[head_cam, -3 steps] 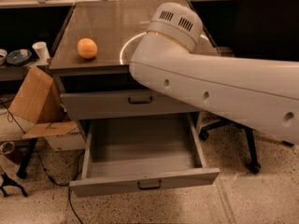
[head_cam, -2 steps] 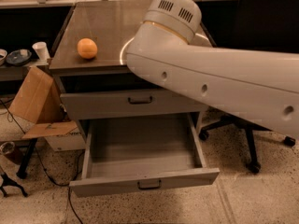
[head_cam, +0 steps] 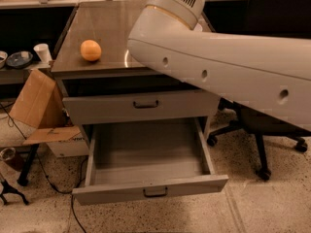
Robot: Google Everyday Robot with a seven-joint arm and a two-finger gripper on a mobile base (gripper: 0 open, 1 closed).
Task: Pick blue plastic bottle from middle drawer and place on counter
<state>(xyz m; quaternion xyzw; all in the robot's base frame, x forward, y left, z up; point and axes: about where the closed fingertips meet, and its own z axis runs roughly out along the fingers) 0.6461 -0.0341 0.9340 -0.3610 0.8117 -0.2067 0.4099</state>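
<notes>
The middle drawer point(head_cam: 150, 192) is pulled wide open at the bottom of the cabinet; its plain grey inside shows nothing in it. The blue plastic bottle is not in view. The counter point(head_cam: 109, 28) is the glossy grey-brown cabinet top, with a short piece of a thin white arc point(head_cam: 125, 59) showing by my arm. My big white arm point(head_cam: 218, 67) reaches from the right across the counter's right half and hides what lies behind it. The gripper is out of view.
An orange point(head_cam: 91, 50) sits on the counter's left part. Above the open drawer is a grey drawer with a taller front point(head_cam: 141, 106), slightly out. A cardboard box point(head_cam: 36, 101), a paper cup point(head_cam: 43, 52) and a dish point(head_cam: 19, 58) are at the left; a black office chair point(head_cam: 277, 18) stands at the right.
My arm has moved up and farther back over the counter. The drawers and the orange have not moved.
</notes>
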